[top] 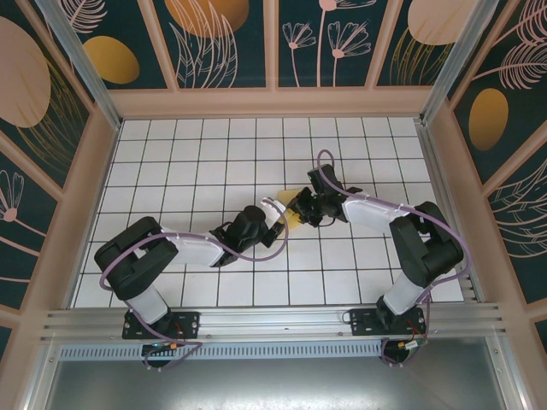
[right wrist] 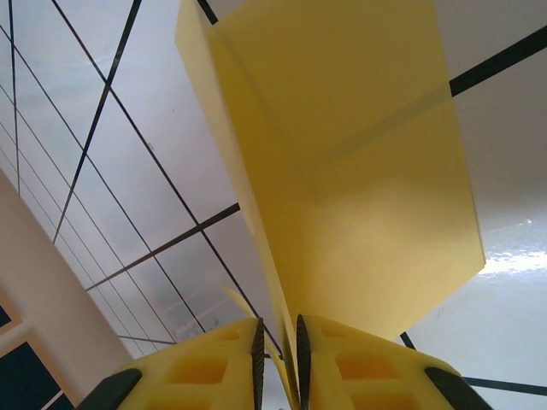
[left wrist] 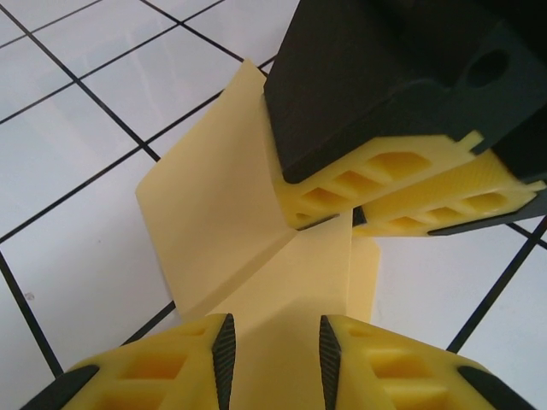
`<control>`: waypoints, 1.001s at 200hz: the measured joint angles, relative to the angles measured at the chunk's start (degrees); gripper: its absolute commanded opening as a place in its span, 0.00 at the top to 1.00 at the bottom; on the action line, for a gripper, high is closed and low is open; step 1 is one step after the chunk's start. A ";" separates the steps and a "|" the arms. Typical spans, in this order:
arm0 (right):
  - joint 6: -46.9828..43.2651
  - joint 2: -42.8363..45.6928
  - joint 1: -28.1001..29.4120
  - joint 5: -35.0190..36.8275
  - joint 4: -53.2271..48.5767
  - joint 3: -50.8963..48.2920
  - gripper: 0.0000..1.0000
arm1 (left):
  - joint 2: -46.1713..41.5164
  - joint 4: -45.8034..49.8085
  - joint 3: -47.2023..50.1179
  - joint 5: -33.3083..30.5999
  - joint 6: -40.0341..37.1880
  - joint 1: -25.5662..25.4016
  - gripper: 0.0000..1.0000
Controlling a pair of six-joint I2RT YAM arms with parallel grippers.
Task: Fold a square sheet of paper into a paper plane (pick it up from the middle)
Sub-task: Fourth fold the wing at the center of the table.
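The yellow sheet of paper (top: 288, 213) is folded into layered flaps with a diagonal crease and is held up off the tiles between both arms, mid-table. In the left wrist view a flat flap of the paper (left wrist: 222, 196) runs between the pads of my left gripper (left wrist: 273, 352), whose jaws stand apart on either side of it. My right gripper (right wrist: 279, 354) straddles a folded edge of the paper (right wrist: 367, 171). Its jaws are only a narrow slit apart: the paper lies against the right pad and floor shows beside the left pad. The right gripper (left wrist: 338, 220) sits just ahead of the left one.
White tiled floor (top: 205, 162) with black grid lines surrounds the arms. Wooden-framed patterned walls (top: 273, 101) close in the back and both sides. The two grippers, left (top: 273, 220) and right (top: 301, 207), are nearly touching.
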State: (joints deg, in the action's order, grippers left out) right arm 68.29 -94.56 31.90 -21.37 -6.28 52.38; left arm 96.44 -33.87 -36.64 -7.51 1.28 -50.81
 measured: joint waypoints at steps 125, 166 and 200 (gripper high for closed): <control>-0.31 0.00 -0.55 -1.68 0.42 0.00 0.93 | 1.62 -3.67 1.51 2.56 0.94 0.00 0.48; -0.20 0.00 -2.14 -2.38 0.42 0.00 0.90 | 3.50 -3.67 1.51 2.29 1.51 0.00 0.53; -0.24 0.00 -2.25 -2.75 0.44 0.00 0.83 | 3.74 -4.02 1.51 0.98 1.75 0.00 0.64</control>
State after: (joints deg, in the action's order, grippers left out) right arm 68.05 -94.56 29.65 -24.12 -5.85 52.38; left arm 100.18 -37.89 -35.14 -6.52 3.03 -50.81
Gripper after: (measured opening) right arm 0.143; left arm 0.398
